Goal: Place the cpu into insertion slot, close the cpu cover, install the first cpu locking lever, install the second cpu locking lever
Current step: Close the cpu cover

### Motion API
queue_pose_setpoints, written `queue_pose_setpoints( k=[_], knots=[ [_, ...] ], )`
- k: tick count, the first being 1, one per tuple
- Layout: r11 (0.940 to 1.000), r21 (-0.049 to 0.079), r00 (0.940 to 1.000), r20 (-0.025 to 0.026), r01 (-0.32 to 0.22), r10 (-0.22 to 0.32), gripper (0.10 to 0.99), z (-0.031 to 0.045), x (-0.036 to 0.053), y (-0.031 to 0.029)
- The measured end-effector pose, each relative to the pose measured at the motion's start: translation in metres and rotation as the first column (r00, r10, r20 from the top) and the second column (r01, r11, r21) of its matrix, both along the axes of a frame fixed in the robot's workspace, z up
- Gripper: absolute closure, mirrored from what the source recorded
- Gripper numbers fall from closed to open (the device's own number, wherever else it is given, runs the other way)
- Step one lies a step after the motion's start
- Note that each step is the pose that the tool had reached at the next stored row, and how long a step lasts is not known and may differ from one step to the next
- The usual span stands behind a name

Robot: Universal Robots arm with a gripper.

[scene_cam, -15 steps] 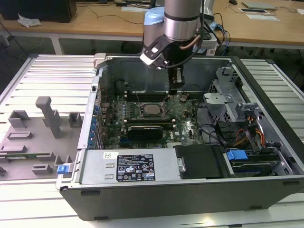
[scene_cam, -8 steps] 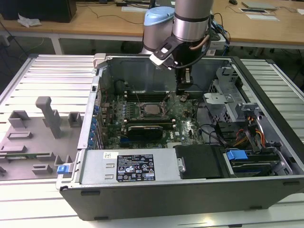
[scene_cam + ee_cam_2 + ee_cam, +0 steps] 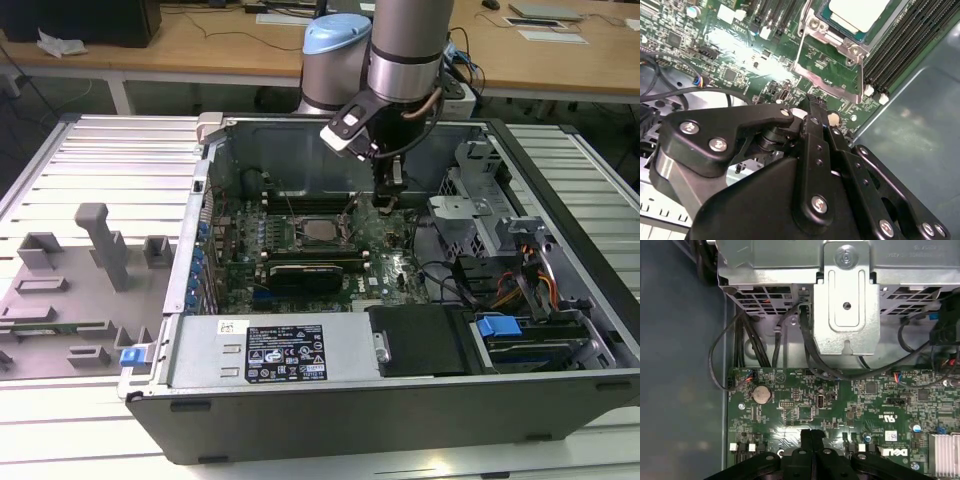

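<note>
The cpu [image 3: 858,11] lies in the insertion slot on the green motherboard [image 3: 395,265], its silvery top uncovered; the cpu cover [image 3: 851,48] stands open beside it, tilted up on the gripper's side. Two thin metal locking levers [image 3: 799,47] [image 3: 860,80] run along the cover's sides; I cannot tell whether they are latched. The cpu [image 3: 321,230] also shows in the exterior view. My gripper [image 3: 386,204] hangs low over the board on the exterior view's right of the cpu, apart from it. In both wrist views the gripper [image 3: 812,436] [image 3: 812,107] is shut, fingers pressed together on nothing.
A metal drive cage [image 3: 846,305] and black cables [image 3: 720,355] stand just beyond the board's edge. Long black memory slots [image 3: 905,45] and the case wall [image 3: 912,125] flank the cpu. Grey fixtures [image 3: 100,245] sit on the table at the exterior view's left.
</note>
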State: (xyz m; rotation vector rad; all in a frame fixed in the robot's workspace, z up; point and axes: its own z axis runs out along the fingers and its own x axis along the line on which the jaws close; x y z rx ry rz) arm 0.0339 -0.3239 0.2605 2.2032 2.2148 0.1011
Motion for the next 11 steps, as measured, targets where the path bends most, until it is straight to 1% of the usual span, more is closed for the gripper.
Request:
queue_pose_setpoints(
  k=[4,7,11],
  knots=[
    [1.0000,0.003,1.0000,-0.0001,0.000,0.000,0.980,-0.0022,-0.0002,0.0021],
    [1.0000,0.003,1.0000,-0.0001,0.000,0.000,0.980,-0.0026,-0.0034,0.0042],
    [1.0000,0.002,1.0000,-0.0001,0.000,0.000,0.980,-0.0028,-0.0061,0.0044]
  ],
)
